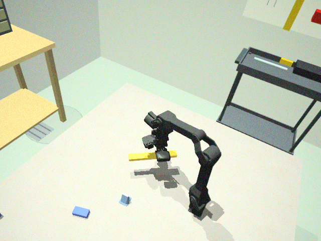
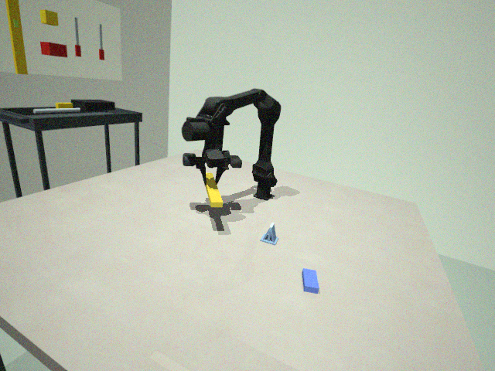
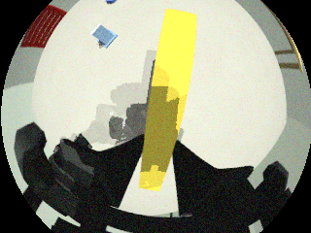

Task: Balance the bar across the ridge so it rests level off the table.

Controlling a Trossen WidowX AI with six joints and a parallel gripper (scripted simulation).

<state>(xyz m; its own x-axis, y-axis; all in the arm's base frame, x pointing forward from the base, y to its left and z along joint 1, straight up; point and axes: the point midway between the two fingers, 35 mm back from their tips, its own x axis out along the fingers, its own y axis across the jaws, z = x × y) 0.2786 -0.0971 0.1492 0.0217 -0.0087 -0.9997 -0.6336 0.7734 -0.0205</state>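
Above the table [image 1: 233, 165], the black arm [image 1: 204, 155] holds its gripper [image 1: 162, 155] clamped on the yellow bar [image 1: 141, 156], gripped off-centre, the bar airborne over its shadow. Well apart toward the table's near side: blue block [image 1: 81, 211], then the small blue ridge [image 1: 125, 200], upright. Nothing lies between bar and ridge.

A long yellow bar [image 1: 141, 156] is held roughly level above the table [image 1: 77, 160], its shadow below. A small blue triangular ridge [image 1: 125, 200] stands upright, well apart.
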